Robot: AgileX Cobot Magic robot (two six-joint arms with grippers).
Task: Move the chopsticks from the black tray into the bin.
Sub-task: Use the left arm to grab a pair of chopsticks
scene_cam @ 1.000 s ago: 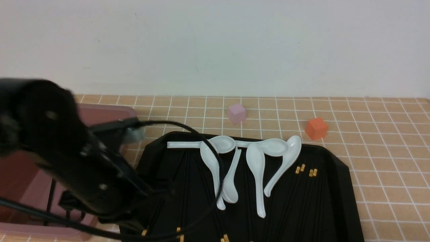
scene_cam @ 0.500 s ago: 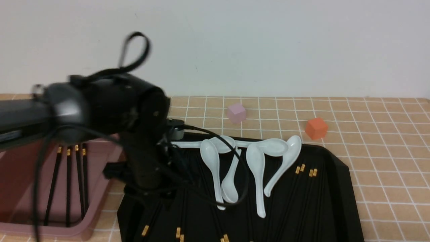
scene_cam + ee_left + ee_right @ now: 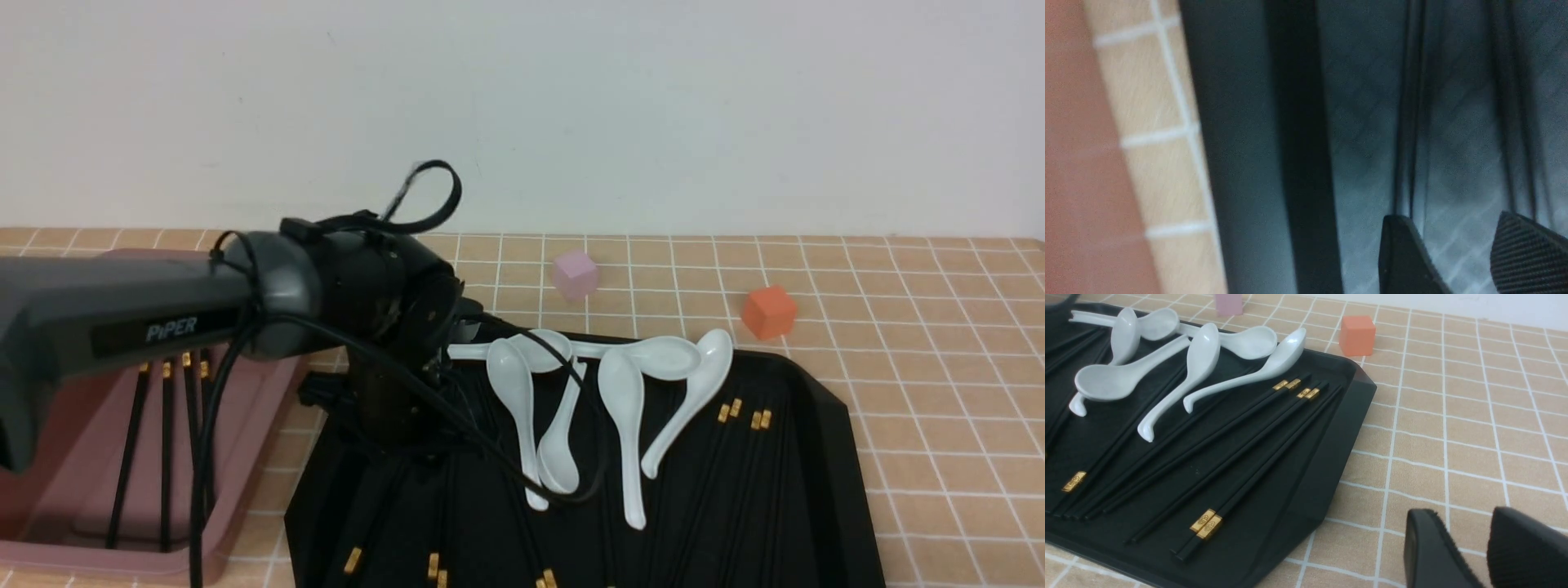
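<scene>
The black tray [image 3: 824, 400] lies in the middle, with several black chopsticks [image 3: 729, 412] on it; they also show in the right wrist view [image 3: 1249, 428]. The pink bin [image 3: 269, 400] stands left of the tray and holds several chopsticks [image 3: 163, 441]. My left arm [image 3: 359, 286] reaches over the tray's left part and hides its gripper in the front view. In the left wrist view my left gripper [image 3: 1449, 218] is open and empty, close above the tray floor [image 3: 1363, 122], near two chopsticks [image 3: 1408, 122]. My right gripper [image 3: 1459, 514] is open and empty over the tiles right of the tray [image 3: 1331, 457].
Several white soup spoons [image 3: 620, 392] lie across the far half of the tray, over some chopsticks. A pink cube [image 3: 575, 273] and an orange cube [image 3: 768, 311] stand on the tiled table behind the tray. A wall closes the far side.
My left arm has swung right from over the bin to the tray's left part and lowered there. The chopsticks lying in the bin have come into view.
</scene>
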